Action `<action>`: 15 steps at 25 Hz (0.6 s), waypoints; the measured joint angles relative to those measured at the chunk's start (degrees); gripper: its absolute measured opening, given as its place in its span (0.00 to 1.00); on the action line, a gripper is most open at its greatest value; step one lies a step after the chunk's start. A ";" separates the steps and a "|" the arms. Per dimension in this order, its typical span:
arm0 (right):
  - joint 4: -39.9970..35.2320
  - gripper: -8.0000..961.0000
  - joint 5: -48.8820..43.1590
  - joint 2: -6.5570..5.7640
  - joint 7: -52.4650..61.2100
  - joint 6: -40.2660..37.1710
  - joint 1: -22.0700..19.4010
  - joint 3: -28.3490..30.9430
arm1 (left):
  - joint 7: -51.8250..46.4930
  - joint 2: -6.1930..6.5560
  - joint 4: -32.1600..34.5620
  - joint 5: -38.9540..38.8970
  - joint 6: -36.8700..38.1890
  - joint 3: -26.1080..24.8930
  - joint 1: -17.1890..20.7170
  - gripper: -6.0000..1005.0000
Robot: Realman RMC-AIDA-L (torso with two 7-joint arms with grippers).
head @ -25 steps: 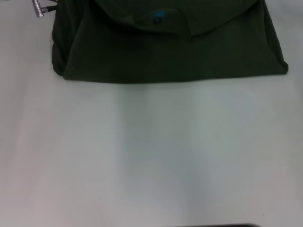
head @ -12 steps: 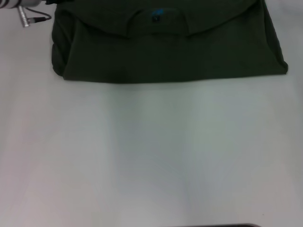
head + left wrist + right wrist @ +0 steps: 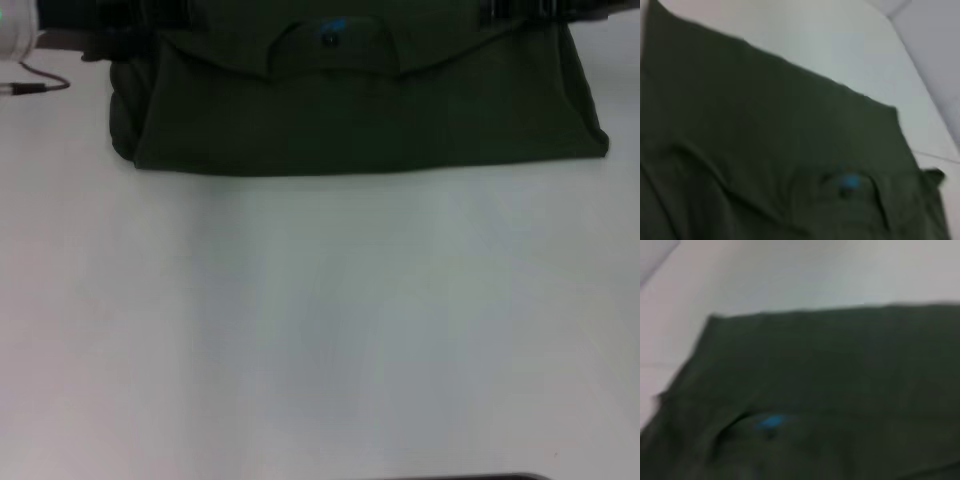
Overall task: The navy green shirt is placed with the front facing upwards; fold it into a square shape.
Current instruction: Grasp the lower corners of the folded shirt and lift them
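Note:
The navy green shirt (image 3: 360, 110) lies folded into a wide band at the far side of the table, plain green cloth facing up. Its collar flap with the small blue neck label (image 3: 333, 30) is turned over on top. Both wrist views look down on the same cloth (image 3: 765, 130) (image 3: 840, 365) and the label (image 3: 850, 181) (image 3: 771, 421). My left gripper (image 3: 140, 18) is a dark shape at the shirt's far left corner. My right gripper (image 3: 520, 10) is a dark shape at its far right corner. Both sit at the frame's top edge, over the cloth.
The white table (image 3: 320, 330) stretches from the shirt's near edge toward me. A thin cable (image 3: 40, 85) and a white arm part (image 3: 15, 28) show at the far left. A dark strip (image 3: 460, 477) lies at the near edge.
The collar flap has dropped from a curved drape to lie flat on the fold. Dark arm parts have come into view at both far corners; the cable has shifted left.

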 joint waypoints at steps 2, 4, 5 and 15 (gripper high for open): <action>-2.42 0.96 5.38 -0.42 -1.54 -9.81 -2.70 2.35 | -0.01 0.13 -1.94 -0.06 4.93 -2.21 1.24 0.85; -3.44 0.96 7.65 -0.36 -2.04 -12.08 -3.75 2.75 | -0.06 0.30 -3.63 -0.18 8.82 -5.08 2.53 0.84; -4.64 0.96 9.90 -0.27 -2.39 -14.29 -4.89 3.02 | -0.16 0.55 -4.03 -0.18 9.75 -6.11 2.93 0.84; -7.20 0.96 14.20 -1.23 -1.38 -17.60 -9.17 4.28 | -2.76 4.20 -1.59 -0.15 11.19 -8.39 5.60 0.83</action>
